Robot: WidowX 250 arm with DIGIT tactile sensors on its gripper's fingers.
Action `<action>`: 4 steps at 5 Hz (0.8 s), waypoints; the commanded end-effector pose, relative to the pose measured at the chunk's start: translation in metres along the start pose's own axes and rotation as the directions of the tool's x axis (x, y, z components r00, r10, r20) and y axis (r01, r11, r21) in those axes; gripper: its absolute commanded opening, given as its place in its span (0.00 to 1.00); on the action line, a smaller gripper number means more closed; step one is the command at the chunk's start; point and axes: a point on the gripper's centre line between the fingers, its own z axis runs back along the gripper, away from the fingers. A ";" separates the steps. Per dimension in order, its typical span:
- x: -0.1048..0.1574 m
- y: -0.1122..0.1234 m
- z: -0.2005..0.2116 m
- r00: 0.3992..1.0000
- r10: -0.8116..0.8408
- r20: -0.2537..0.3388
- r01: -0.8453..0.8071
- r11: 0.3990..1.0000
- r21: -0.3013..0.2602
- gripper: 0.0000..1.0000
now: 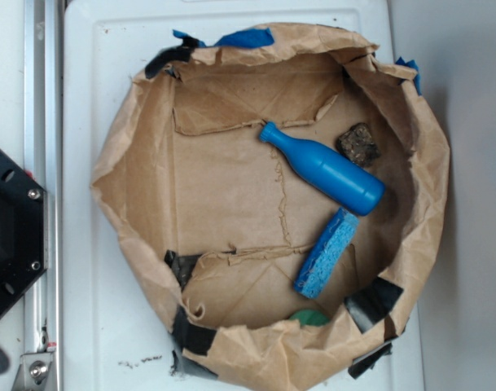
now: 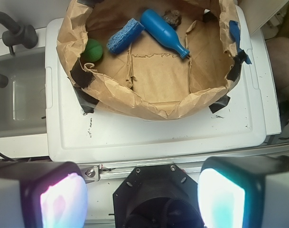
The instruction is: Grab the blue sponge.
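Exterior and wrist views of a brown paper enclosure (image 1: 133, 163) with crumpled walls, patched with black and blue tape, resting on a white desk (image 1: 93, 81). On its paper floor lies the blue sponge (image 1: 327, 252), a flat porous block set at a slant near one wall; in the wrist view the same sponge (image 2: 125, 36) appears at upper left of centre. One end of it reaches the base of the blue bottle (image 1: 322, 168), a glossy form lying on its side with its narrow neck directed toward the middle of the floor; whether sponge and bottle actually touch cannot be settled. A small dark brown cube (image 1: 358, 144) sits just beside the bottle's body, on the side away from the sponge. A green ball (image 2: 93, 50) lies against the wall near the sponge's other end, half hidden by the paper rim in the exterior view. The pincer (image 2: 144, 199) is well apart from the enclosure, outside its wall; its two fingers (image 2: 59, 197) stand wide apart at the lower corners of the wrist view, with nothing between them.
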 end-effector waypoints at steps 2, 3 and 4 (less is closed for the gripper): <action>0.041 -0.011 -0.004 0.998 0.051 0.030 -0.051 0.999 -0.008 1.00; 0.066 -0.011 -0.012 0.995 0.084 0.053 -0.085 0.996 0.011 1.00; 0.073 -0.010 -0.024 0.992 0.111 0.058 -0.113 0.993 0.028 1.00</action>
